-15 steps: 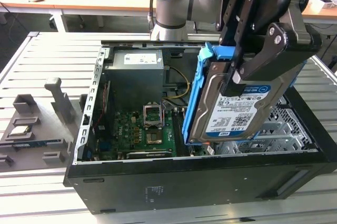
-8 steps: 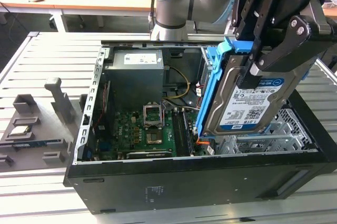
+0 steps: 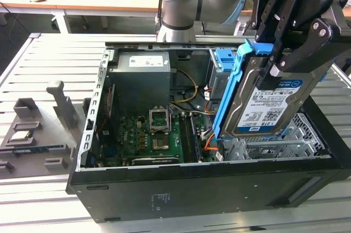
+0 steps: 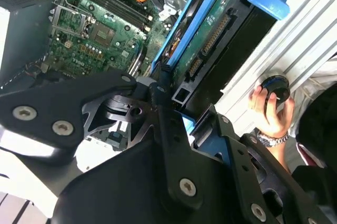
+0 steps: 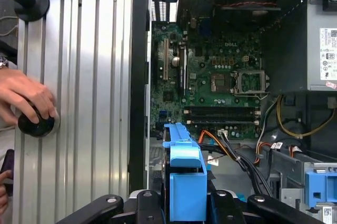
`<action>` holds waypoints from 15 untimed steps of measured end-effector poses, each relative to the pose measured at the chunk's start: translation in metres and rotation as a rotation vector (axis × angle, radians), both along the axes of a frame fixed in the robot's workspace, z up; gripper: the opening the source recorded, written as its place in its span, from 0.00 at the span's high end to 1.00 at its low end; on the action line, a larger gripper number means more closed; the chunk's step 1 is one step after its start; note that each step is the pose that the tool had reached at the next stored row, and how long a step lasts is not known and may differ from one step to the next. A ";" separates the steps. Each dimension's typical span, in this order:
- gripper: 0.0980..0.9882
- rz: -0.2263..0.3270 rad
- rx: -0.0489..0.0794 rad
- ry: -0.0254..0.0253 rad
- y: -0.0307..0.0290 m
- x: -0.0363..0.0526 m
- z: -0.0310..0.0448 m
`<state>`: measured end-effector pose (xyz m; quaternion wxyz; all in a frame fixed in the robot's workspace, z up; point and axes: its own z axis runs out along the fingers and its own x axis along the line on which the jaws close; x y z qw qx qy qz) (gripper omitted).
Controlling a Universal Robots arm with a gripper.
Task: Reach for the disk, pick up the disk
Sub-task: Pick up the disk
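The disk point(image 3: 269, 107) is a silver-grey hard drive with a white-and-blue label and bright blue side rails. It hangs tilted above the right end of the open computer case point(image 3: 181, 189), clear of the drive cage point(image 3: 274, 145) below it. My gripper point(image 3: 279, 60) is shut on the disk's upper end, with black fingers point(image 3: 274, 30) pressing both faces. In the second wrist view the disk point(image 4: 210, 29) shows edge-on, connector side visible, clamped in my gripper point(image 4: 184, 103). In the first wrist view its blue rail point(image 5: 181, 150) rises from my gripper point(image 5: 184, 203).
Inside the case lie the green motherboard point(image 3: 148, 134), a grey power supply point(image 3: 140, 74), loose cables point(image 3: 189, 96) and another blue bracket point(image 3: 225, 60). Grey fixtures point(image 3: 60, 107) stand on the slatted table at the exterior view's left. A person's hand point(image 5: 26, 97) rests on a black knob point(image 5: 36, 124).
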<state>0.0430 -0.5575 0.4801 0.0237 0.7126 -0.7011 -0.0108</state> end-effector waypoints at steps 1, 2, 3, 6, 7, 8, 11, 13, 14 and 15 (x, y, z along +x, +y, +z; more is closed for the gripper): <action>0.70 0.000 -0.001 0.0005 0.0016 0.0020 -0.0008; 0.70 0.000 -0.001 0.0013 0.0040 0.0053 -0.0020; 0.70 0.000 -0.001 0.0026 0.0074 0.0103 -0.0035; 0.70 0.000 -0.001 0.0073 0.0149 0.0237 -0.0096; 0.70 0.000 -0.002 0.0083 0.0168 0.0266 -0.0108; 0.70 0.000 -0.002 0.0092 0.0188 0.0298 -0.0118; 0.70 0.000 -0.003 0.0126 0.0254 0.0413 -0.0157; 0.70 0.000 -0.004 0.0144 0.0280 0.0478 -0.0177; 0.70 0.000 -0.004 0.0154 0.0293 0.0515 -0.0190; 0.70 0.000 -0.005 0.0162 0.0301 0.0549 -0.0203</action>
